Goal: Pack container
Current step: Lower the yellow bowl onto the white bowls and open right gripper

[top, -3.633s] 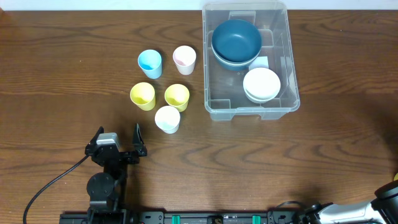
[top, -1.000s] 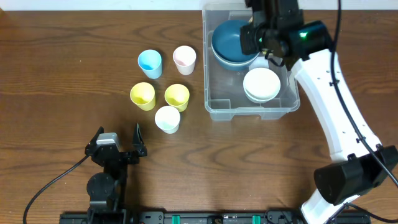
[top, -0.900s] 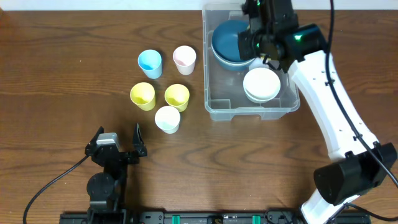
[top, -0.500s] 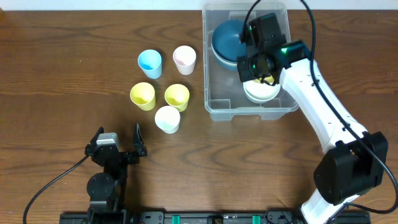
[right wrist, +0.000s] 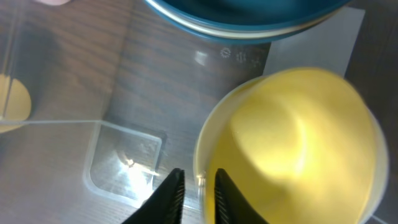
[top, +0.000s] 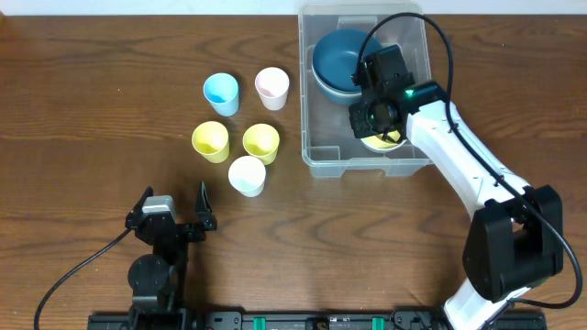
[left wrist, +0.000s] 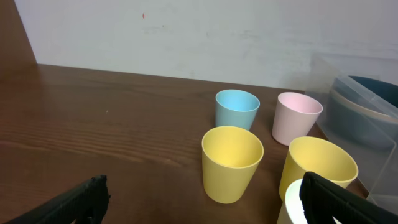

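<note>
Bright even light; glare on the container, right wrist view blurred

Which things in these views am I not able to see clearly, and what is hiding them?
- Overhead: the right gripper covers the yellow bowl; only a sliver shows.
- Right wrist: the fingers straddle the bowl's rim; whether they clamp it is unclear.
- Left wrist: the white cup is cut by the bottom edge and partly behind the left gripper's finger.

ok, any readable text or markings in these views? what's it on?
No text can be read in any view.
The label in the container: white, nothing legible on it.
The moulded marks on the container base: too blurred to read.
</note>
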